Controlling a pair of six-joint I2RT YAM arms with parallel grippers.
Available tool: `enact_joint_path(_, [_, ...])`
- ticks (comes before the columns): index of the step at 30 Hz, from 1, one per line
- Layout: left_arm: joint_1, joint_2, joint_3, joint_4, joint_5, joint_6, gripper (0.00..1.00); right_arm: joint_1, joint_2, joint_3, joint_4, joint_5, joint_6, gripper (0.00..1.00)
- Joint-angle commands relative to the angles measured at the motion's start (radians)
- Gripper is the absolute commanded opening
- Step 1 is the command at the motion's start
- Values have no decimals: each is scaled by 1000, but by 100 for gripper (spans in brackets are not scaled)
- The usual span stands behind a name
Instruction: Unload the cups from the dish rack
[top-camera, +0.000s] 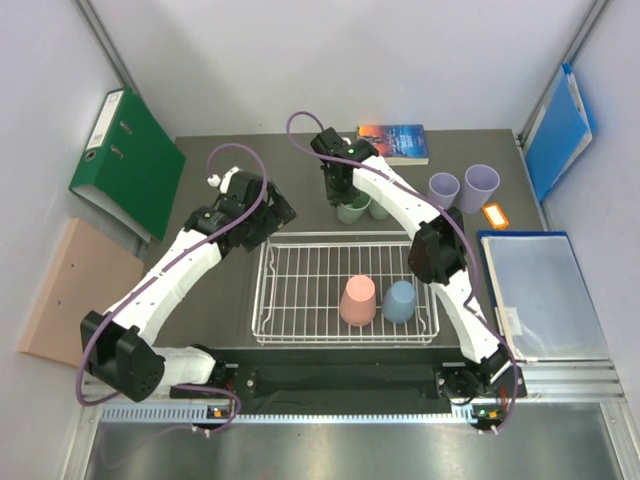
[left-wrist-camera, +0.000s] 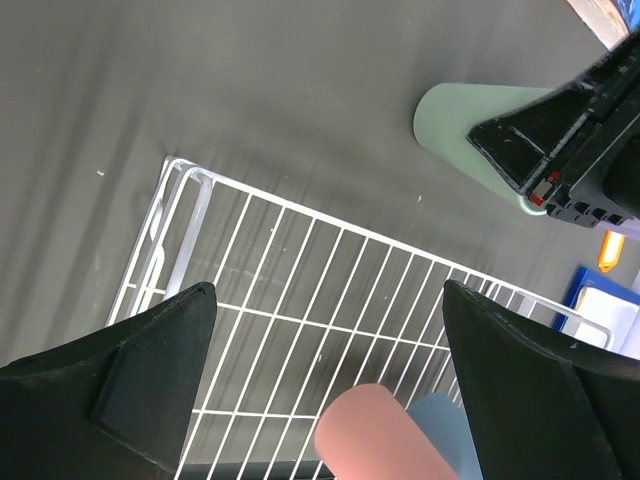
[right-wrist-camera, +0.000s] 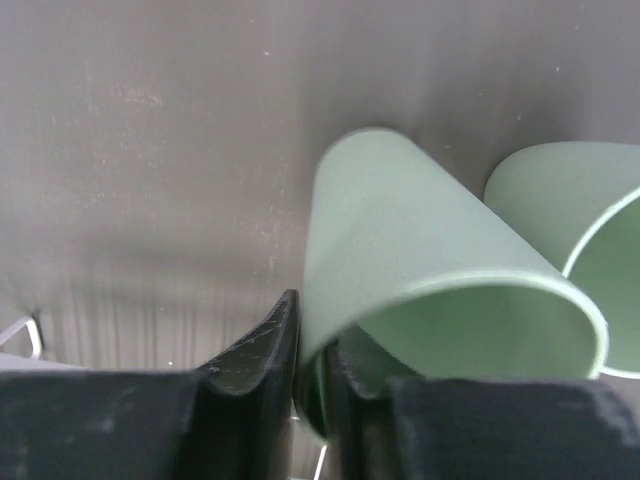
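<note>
Two cups stand inverted in the white wire dish rack (top-camera: 265, 290): a salmon pink plastic tumbler (top-camera: 358, 300) and a light blue plastic tumbler (top-camera: 400, 300), side by side.

The right hand (right-wrist-camera: 310, 320) is narrow and pinches the wall of a light green plastic tumbler (right-wrist-camera: 400, 250) at its rim. That tumbler is mouth up on the dark grey surface (right-wrist-camera: 150, 150) beyond the rack, just beside a second light green tumbler (right-wrist-camera: 560, 190).

Judged step: setting down.

Recommendation: confirm the base sits flat, open fully, then lift straight up so the inner finger clears the rim without tipping either tumbler.

The left hand (left-wrist-camera: 325, 290) is wide and holds nothing, above the rack's far left corner.
</note>
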Motion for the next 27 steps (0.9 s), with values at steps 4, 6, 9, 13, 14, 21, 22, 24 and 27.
enact_joint_path(4, [-1, 10, 37, 5, 10, 31, 99, -7, 22, 57, 34, -19, -15, 37])
enact_joint_path(6, [0, 13, 39, 5, 12, 31, 99, -7, 21, 55, 39, -20, -15, 43])
enact_joint_path(9, [-1, 16, 39, 5, 10, 35, 99, -8, 14, 58, 51, -19, -15, 47])
enact_joint_path(13, [-1, 16, 40, 8, 9, 41, 99, -5, 1, 60, 74, -23, -15, 51])
enact_joint_path(14, [-1, 14, 40, 9, 6, 46, 99, -7, -10, 60, 83, -28, -19, 52])
enact_joint_path(21, [-1, -7, 42, 20, -19, 63, 99, 0, -81, 87, 125, -35, -4, 59])
enact_joint_path(22, [-1, -10, 40, 21, -19, 66, 99, 0, -104, 87, 130, -32, -2, 60])
enact_joint_path(24, [0, -12, 39, 23, -20, 66, 99, 0, -130, 87, 131, -26, 2, 61])
enact_joint_path(27, [-1, -15, 40, 26, -22, 67, 99, 3, -211, 34, 168, -25, 2, 63])
